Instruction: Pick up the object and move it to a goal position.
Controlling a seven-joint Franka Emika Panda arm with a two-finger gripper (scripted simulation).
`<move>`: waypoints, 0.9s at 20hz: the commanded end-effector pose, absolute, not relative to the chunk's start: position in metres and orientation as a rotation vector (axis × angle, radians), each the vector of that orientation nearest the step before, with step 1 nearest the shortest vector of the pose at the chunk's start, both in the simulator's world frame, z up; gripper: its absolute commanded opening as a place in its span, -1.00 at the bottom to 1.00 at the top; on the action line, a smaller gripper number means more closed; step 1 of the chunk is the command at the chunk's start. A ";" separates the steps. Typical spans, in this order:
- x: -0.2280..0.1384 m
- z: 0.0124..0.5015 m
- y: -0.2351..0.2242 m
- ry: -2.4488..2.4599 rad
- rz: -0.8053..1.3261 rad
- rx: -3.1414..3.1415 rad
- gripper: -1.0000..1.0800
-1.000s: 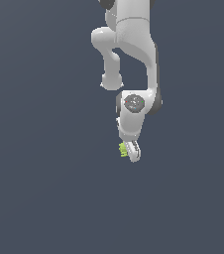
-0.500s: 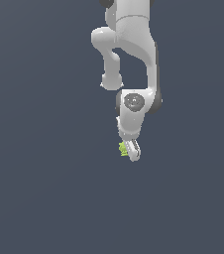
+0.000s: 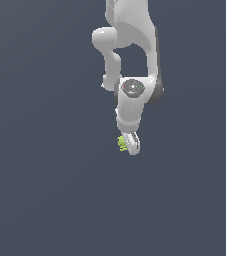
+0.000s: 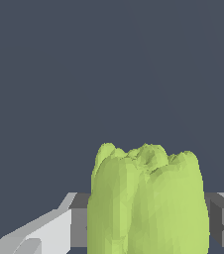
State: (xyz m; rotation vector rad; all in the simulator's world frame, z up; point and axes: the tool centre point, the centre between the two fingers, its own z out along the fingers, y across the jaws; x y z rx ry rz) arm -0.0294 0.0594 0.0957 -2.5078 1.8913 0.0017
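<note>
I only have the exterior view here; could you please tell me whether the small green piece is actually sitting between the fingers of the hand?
Observer: Yes. In the wrist view the lime-green object sits between the two grey fingers, one showing on each side of it.
Operator: Thank you. Can you make out its shape? For me it is just a green speck beside the hand.
Observer: It is lumpy, with several rounded lobes along its far end and vertical ridges down its sides.
Operator: Is anything visible beyond it?
Observer: No, only plain dark grey background lies past the object; no goal marker shows.
</note>
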 end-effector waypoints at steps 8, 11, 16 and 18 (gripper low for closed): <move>-0.050 0.184 0.036 1.892 0.002 -2.506 -1.00; -0.056 0.212 0.029 1.892 0.001 -2.507 -1.00; -0.064 0.251 0.019 1.893 0.000 -2.507 -1.00; -0.066 0.264 0.016 1.893 0.000 -2.507 -1.00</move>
